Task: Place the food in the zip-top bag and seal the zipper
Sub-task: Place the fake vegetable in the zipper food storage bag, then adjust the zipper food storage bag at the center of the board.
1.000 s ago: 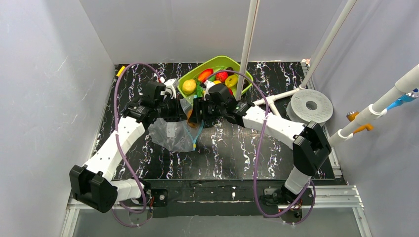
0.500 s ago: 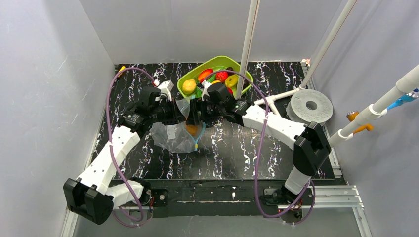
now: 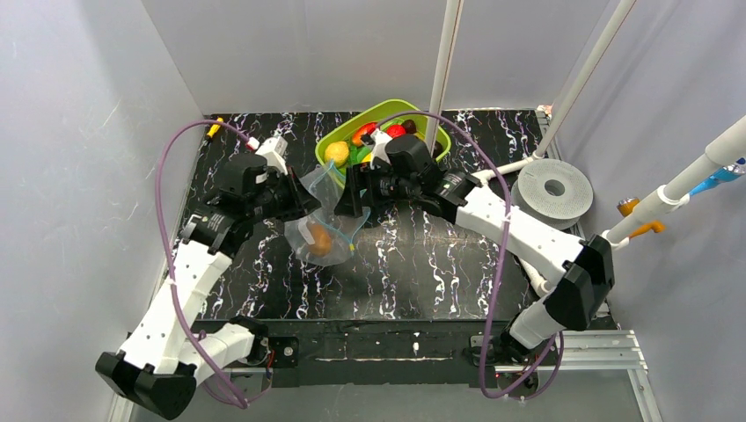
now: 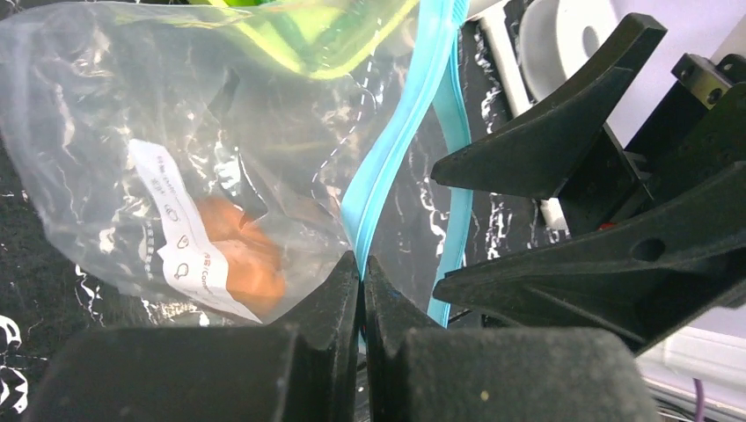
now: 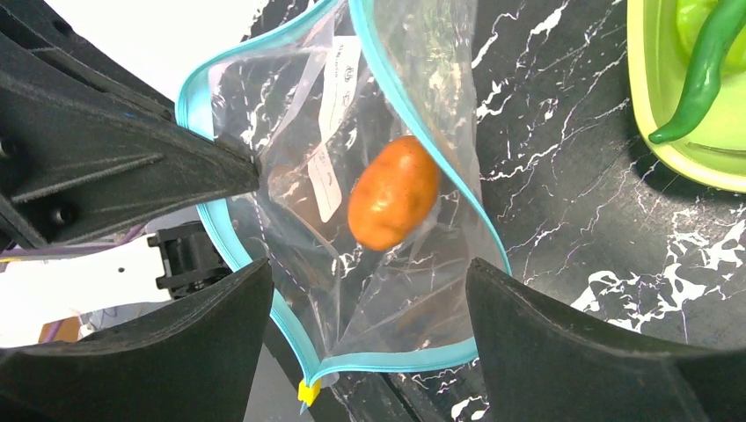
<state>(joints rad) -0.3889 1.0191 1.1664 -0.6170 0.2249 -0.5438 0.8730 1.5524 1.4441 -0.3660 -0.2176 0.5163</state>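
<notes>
Left jaws are closed, pinching the bag (image 3: pixel 313 236) by one lip of its zipper (image 4: pixel 398 167). Right jaws are standing open over the mouth, gripping nothing. One orange piece (image 5: pixel 393 204) is sitting inside; the rest of the food (image 3: pixel 337 154) is waiting in the tray (image 5: pixel 647 88) just behind.

Risk: with a single pinch point, the free lip is sagging, so the next drop could be catching it. Can't tell if the bag's bottom is touching the surface (image 3: pixel 422 264).

Tray rim is crowding the far side; room for moving is lying toward the near edge.
</notes>
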